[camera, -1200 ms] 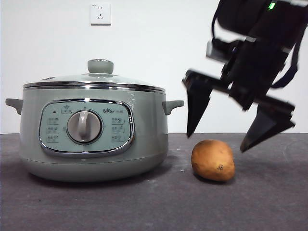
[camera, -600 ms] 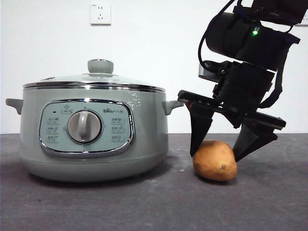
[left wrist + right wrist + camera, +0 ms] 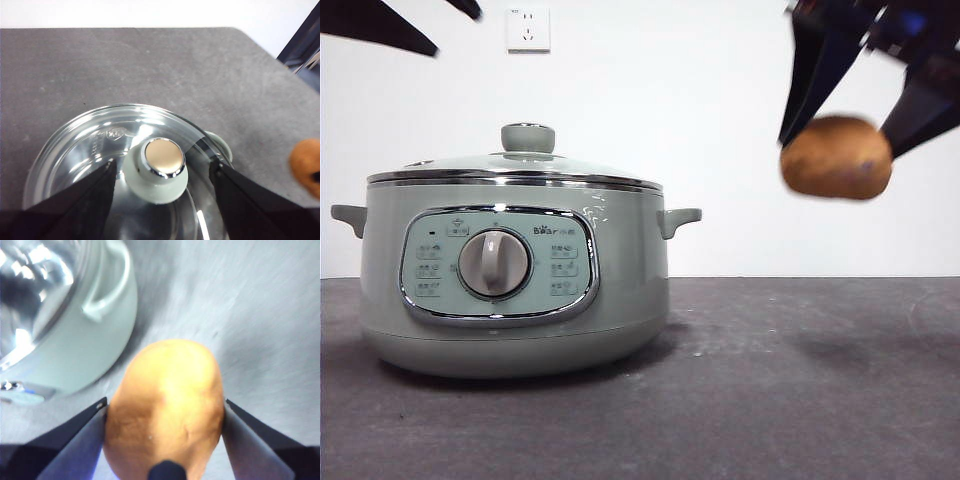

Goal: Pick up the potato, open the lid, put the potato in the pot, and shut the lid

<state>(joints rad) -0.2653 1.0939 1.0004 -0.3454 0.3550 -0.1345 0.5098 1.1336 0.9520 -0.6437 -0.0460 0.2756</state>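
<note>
The pot (image 3: 515, 275) stands nearest on the dark grey counter (image 3: 800, 400), its chrome-framed panel and grey dial (image 3: 495, 263) facing the front camera, one small handle on each side. The lid (image 3: 520, 168) sits closed on its rim, the sage-green knob (image 3: 528, 138) upright in the middle. To the side of the pot and well above the counter, the potato (image 3: 837, 157) hangs in the air at about the height of the lid, pinched between the two black jaws of the right claw (image 3: 850, 120), one jaw pressed on each flank; the right wrist view shows it filling the gap between them, with the pot's handle and glass below. The left claw (image 3: 162, 177) hovers over the lid with its jaws spread wide, one on either side of the knob and not touching it; in the front view it shows only as black tips at the top corner. Behind everything is a white wall with a socket (image 3: 528, 28).
</note>
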